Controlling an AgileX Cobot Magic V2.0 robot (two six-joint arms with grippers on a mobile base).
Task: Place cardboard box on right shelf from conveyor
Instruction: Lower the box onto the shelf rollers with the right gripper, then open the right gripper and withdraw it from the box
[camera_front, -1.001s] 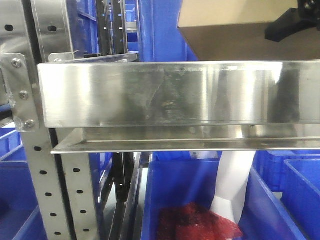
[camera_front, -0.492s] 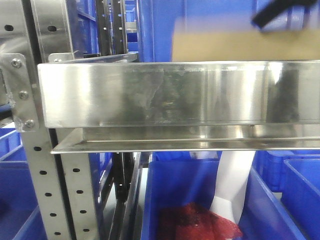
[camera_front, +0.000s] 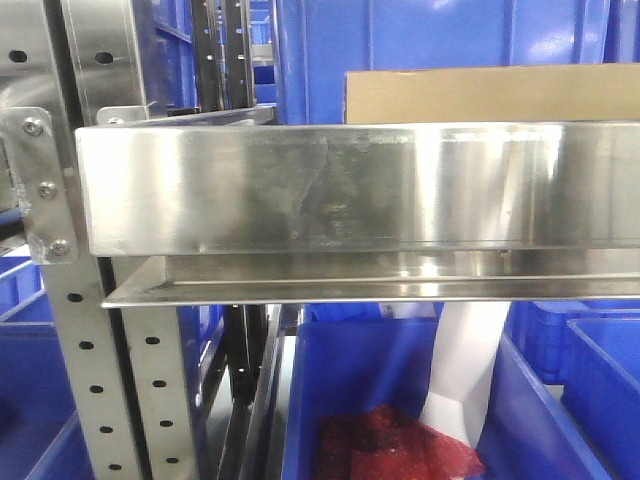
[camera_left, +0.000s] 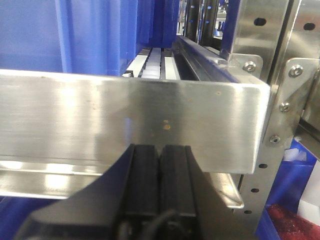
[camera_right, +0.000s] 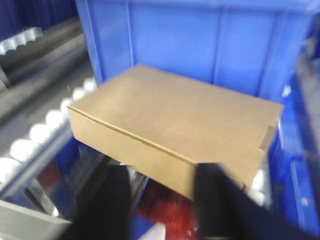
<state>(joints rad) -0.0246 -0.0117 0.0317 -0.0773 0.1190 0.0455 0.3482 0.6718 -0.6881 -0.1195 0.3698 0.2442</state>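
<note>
my right gripper (camera_right: 160, 200) was up on the cardboard box (camera_front: 490, 95) a second ago, now it's out of the front view; fingers spread and backed off; box has dropped level behind the right shelf (camera_front: 300, 190) lip, only its top strip showing

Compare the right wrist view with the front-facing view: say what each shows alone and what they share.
Only the right wrist view shows the tan oblong cardboard box's whole top face, white rollers beside it, and the right gripper with blurred dark fingers spread apart, clear of the box. Only the front-facing view shows the brushed stainless-steel shelf's tall front lip and its perforated upright. Both show the box and blue plastic bins behind it, and a crumpled red item lower down.
</note>
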